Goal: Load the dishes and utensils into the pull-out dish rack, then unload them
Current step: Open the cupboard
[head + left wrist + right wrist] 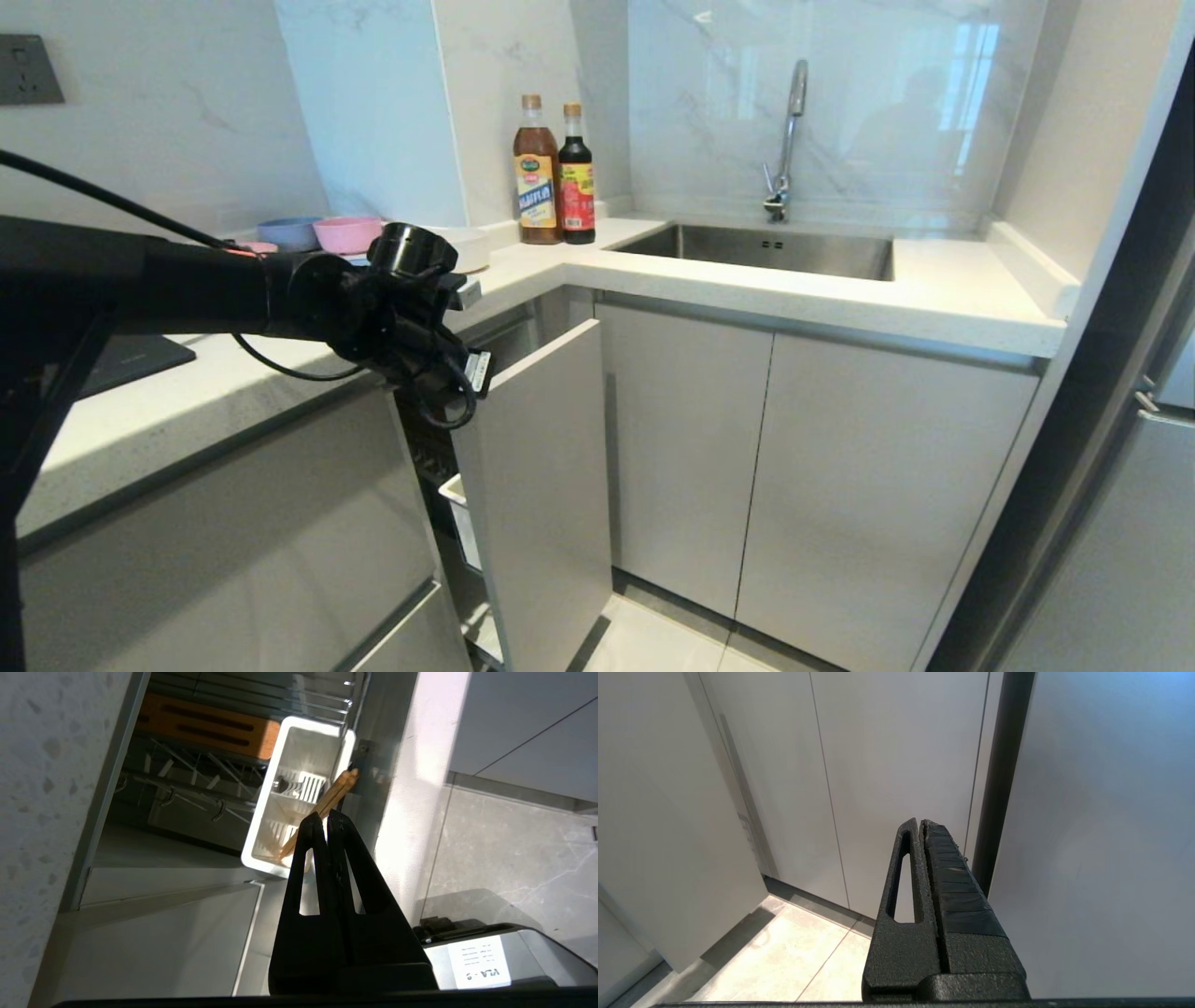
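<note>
- Left pincer [325, 817]: fingers pressed together, hovering over the pulled-out rack; they do not pinch the chopsticks, though the tips overlap them in the left wrist view. In the head view the left arm reaches across the table [187, 392] to the rack's upper edge.
- Chopsticks [334, 792]: two, light wood, lying together, leaning tilted in the white plastic utensil holder [268, 826], upper ends resting against its rim near the front panel.
- Pull-out dish rack [215, 779]: one, drawn out of the cabinet; chrome wires and one slotted wooden strip [205, 728] visible. Its pale-grey front panel [541, 485] stands clear of the neighbouring doors.
- Utensil holder: two compartments visible, with slotted floors.
- Bowls on the table, behind the arm: one blue bowl [288, 231], one pink bowl [347, 233], one off-white bowl [470, 248], partly hidden.
- Sauce bottles [555, 173]: two, upright, side by side in the corner.
- Sink [766, 250]: one, with one tap [789, 140].
- Right pincer [920, 826]: fingers shut on nothing, pointing at the cabinet doors low near the floor.
</note>
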